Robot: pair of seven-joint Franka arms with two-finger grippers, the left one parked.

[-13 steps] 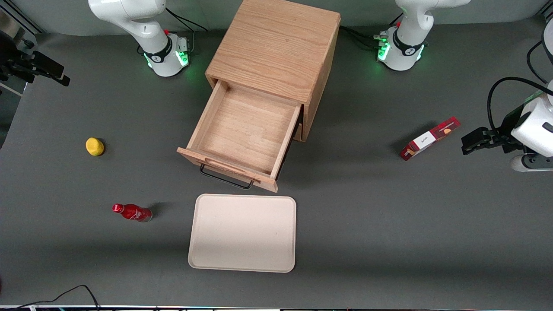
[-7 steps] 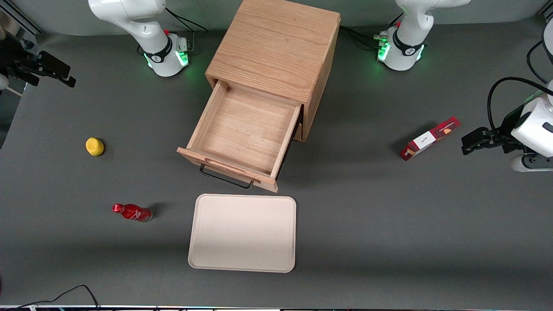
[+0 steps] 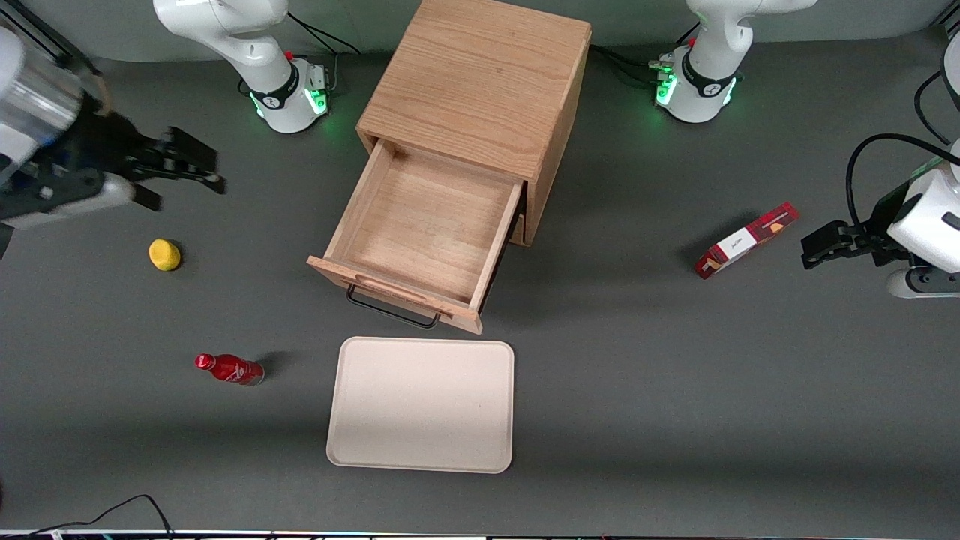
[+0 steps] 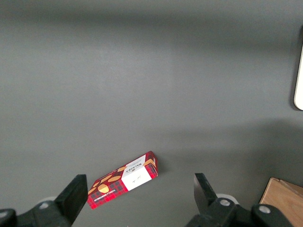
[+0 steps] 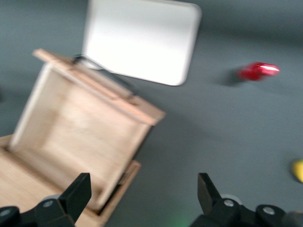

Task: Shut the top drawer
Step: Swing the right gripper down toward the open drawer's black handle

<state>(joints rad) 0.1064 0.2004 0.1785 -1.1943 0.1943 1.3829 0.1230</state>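
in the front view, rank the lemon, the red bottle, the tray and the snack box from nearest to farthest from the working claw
The open claw hovers above the table toward the working arm's end.
1. Lemon: nearest, a little closer to the front camera than the claw.
2. Red bottle: closer still to the camera.
3. Tray: in front of the open top drawer.
4. Snack box: toward the parked arm's end.

Setting: a robot laboratory or test cell, not a home. Evidence: a plain dark grey bench (image 3: 675,390) carries two white robot arm bases (image 3: 289,97) with green status lights and loose black cabling (image 3: 322,37) running off them. A bare oak cabinet (image 3: 480,82) stands alone as a test fixture. Scattered sample items lie apart: a beige tray (image 3: 421,405), a red bottle (image 3: 229,369), a yellow lemon (image 3: 164,254) near the jaws, and a red box (image 3: 745,240).
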